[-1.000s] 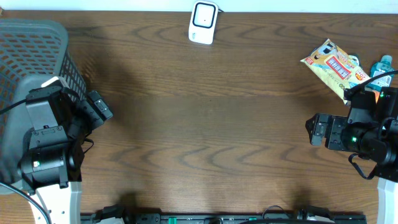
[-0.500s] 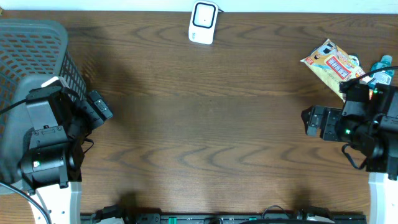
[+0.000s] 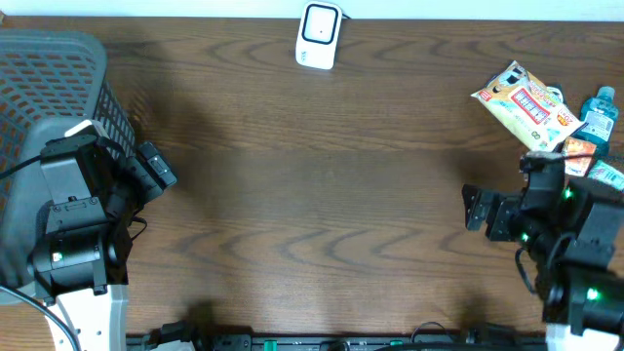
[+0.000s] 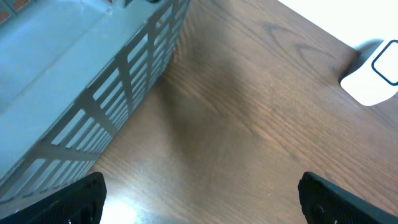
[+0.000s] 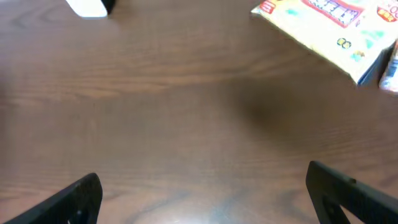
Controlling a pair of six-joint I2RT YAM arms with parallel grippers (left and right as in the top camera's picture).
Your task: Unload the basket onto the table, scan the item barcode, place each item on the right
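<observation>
Ahead and right of the wide-open, empty right gripper (image 5: 211, 198), the yellow snack packet (image 5: 323, 28) lies flat on the table (image 5: 186, 112): light, crinkly, probably slippery, best pinched at a sealed edge. Beyond, left, stands the white scanner (image 5: 90, 7).

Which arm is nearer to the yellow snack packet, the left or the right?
The right. The right arm is close to the yellow snack packet, which lies just beyond it; the left arm is far across the table, beside the grey basket.
</observation>
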